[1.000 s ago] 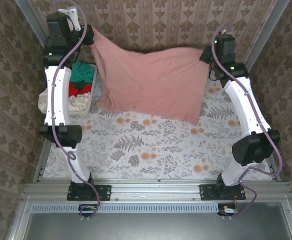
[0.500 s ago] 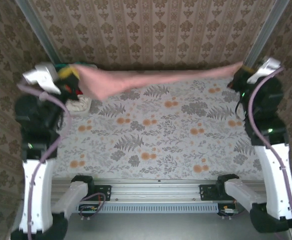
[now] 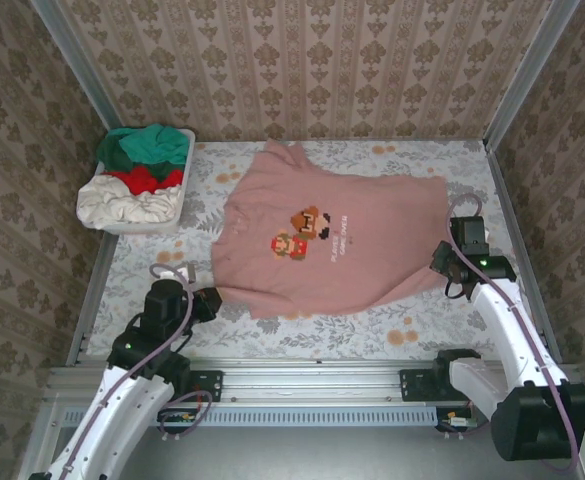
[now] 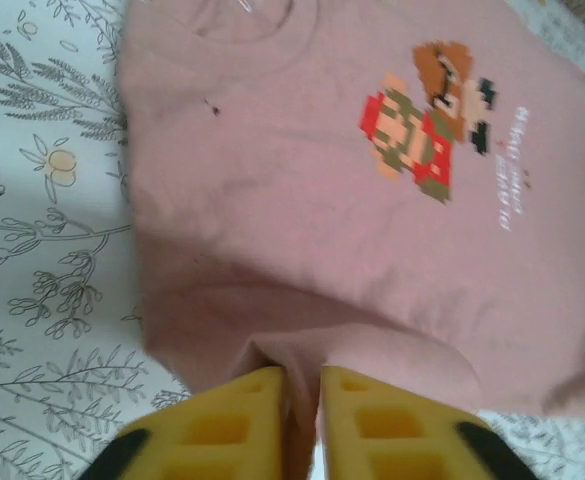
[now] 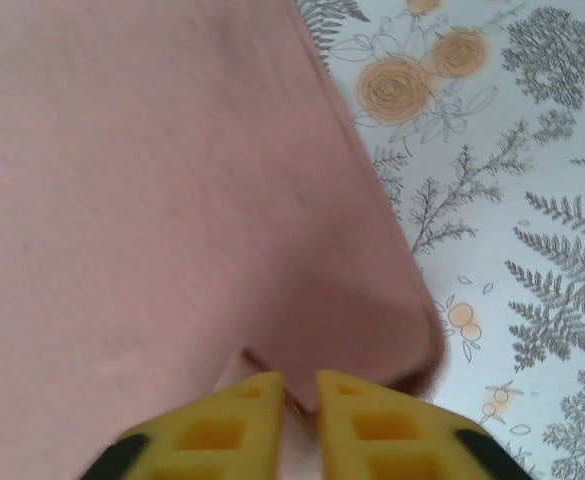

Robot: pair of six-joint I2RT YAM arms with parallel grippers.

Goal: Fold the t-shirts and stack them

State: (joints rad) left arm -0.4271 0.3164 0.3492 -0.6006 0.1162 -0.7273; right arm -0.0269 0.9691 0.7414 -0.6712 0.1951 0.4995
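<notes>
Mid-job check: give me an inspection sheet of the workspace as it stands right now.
Surface: floral tablecloth, flat.
Job's things: pink t-shirt spread flat, print up; teal t-shirt, red t-shirt and cream t-shirt heaped in the white basket, far left.
Clutter: nothing seen.
Grippers: left gripper pinches the pink t-shirt's near-left edge; right gripper pinches its right edge.
Cables: purple cables run along both arms.
Surroundings: wallpapered walls on three sides; metal rail at the near edge.
</notes>
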